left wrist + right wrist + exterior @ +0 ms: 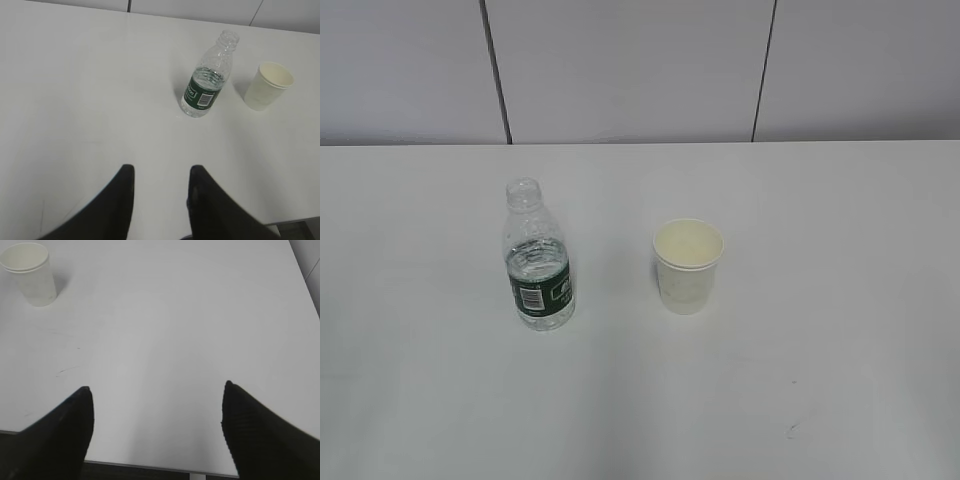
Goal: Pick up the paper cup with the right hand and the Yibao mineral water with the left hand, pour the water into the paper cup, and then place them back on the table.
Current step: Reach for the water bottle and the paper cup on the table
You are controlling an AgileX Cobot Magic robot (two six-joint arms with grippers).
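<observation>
The Yibao mineral water bottle (pixel 538 257) stands upright and uncapped on the white table (pixel 820 380), left of centre, partly filled with water. The white paper cup (pixel 687 265) stands upright to its right, apart from it. Neither arm shows in the exterior view. In the left wrist view my left gripper (pixel 161 170) is open and empty, well short of the bottle (pixel 207 83) and the cup (pixel 269 85). In the right wrist view my right gripper (pixel 157 389) is wide open and empty above the table's near edge; the cup (pixel 31 273) is far off at upper left.
A grey panelled wall (pixel 640 70) with dark seams runs behind the table. The table's near edge (pixel 150 466) shows under my right gripper, and its right edge (pixel 302 275) at the upper right of that view.
</observation>
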